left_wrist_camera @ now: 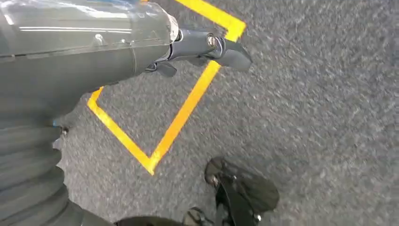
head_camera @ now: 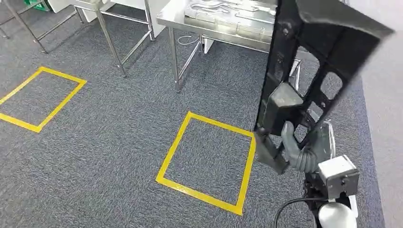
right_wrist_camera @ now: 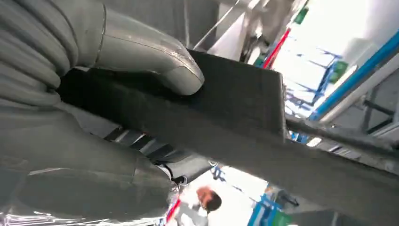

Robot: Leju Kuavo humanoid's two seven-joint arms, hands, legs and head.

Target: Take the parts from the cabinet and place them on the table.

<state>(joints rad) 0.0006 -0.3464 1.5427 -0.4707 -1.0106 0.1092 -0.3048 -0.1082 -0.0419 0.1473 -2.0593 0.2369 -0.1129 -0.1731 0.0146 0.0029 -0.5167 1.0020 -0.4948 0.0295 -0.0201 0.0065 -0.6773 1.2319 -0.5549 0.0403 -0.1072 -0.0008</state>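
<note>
Part (head_camera: 311, 61): black moulded plastic panel with open cut-outs, carried upright and tilted at the right of the head view, above the grey carpet (head_camera: 119, 142). It is gripped near its lower end by the right hand (head_camera: 299, 145), whose thumb and fingers are clamped on the panel's edge, as confirmed in the right wrist view, where the thick grey thumb (right_wrist_camera: 155, 61) is pressed on the dark surface.

Left hand (left_wrist_camera: 207, 47): hanging over the floor and holding nothing; dark fingers are seen extended, and they stand open.

Table (head_camera: 214, 21): steel, ahead and beyond a yellow taped square (head_camera: 209, 156); pale parts already lie on it.

Step judged in hand: transport from cabinet to table, pickup complete, placing not yet done.

Next move: an approach toward the table is called for, then the panel is to be lowered flat onto a bare stretch of the top before the grip is released.
</note>
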